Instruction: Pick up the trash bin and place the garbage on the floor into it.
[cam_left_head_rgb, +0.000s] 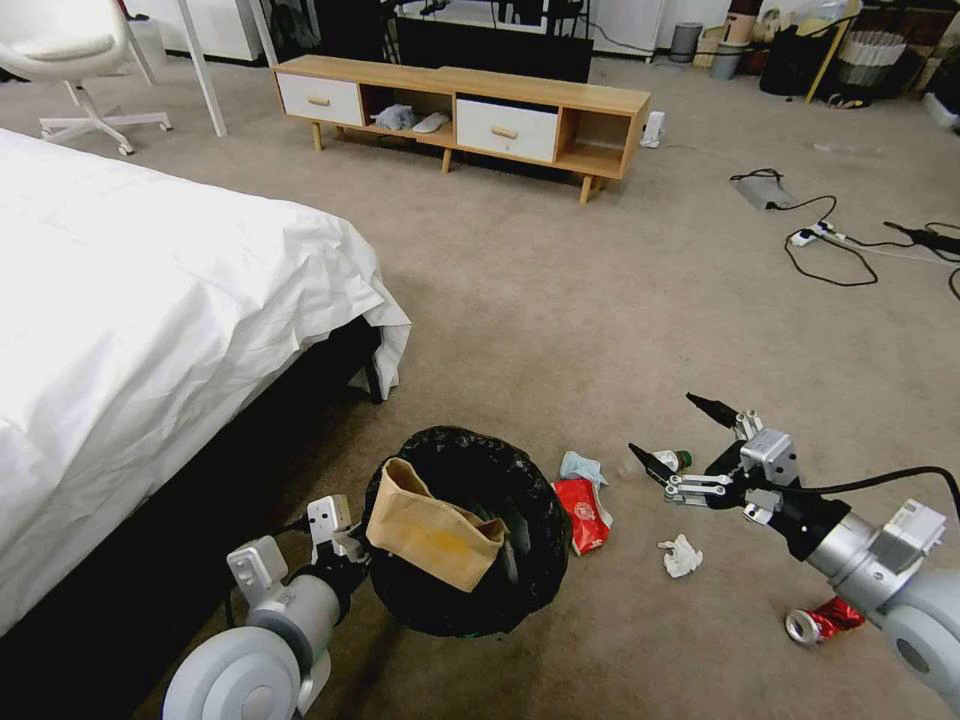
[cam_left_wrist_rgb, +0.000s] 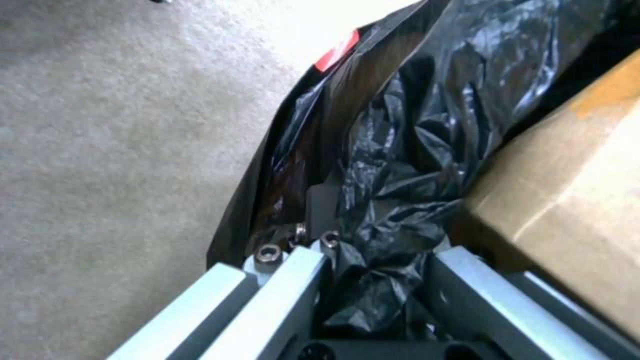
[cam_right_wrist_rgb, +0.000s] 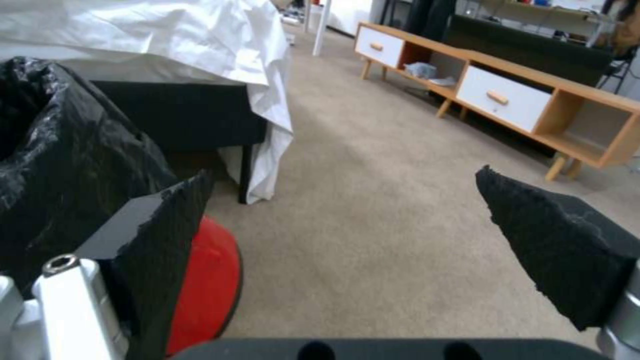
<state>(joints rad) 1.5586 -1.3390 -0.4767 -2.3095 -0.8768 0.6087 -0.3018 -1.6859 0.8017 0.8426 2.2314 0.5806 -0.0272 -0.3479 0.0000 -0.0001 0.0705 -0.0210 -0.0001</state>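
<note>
My left gripper (cam_left_head_rgb: 352, 548) pinches the bin (cam_left_head_rgb: 470, 530) rim, right gripper (cam_left_head_rgb: 683, 441) wide open; thin bag (cam_left_wrist_rgb: 400, 165) could slip, tipping it.

Trash bin (cam_left_head_rgb: 480, 590): I see it black-lined, tilted, brown paper bag (cam_left_head_rgb: 432, 528) inside.
Floor (cam_left_head_rgb: 560, 300) litter: red wrapper (cam_left_head_rgb: 583, 514), tissues (cam_left_head_rgb: 681, 555), crushed can (cam_left_head_rgb: 824, 620), green-capped bottle (cam_left_head_rgb: 672, 461).

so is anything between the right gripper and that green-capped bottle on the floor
Nothing visible. The right gripper hangs open well above the bottle, with other litter near it. The tissue and red wrapper lie off to the side, near the bin held by the left gripper.
</note>
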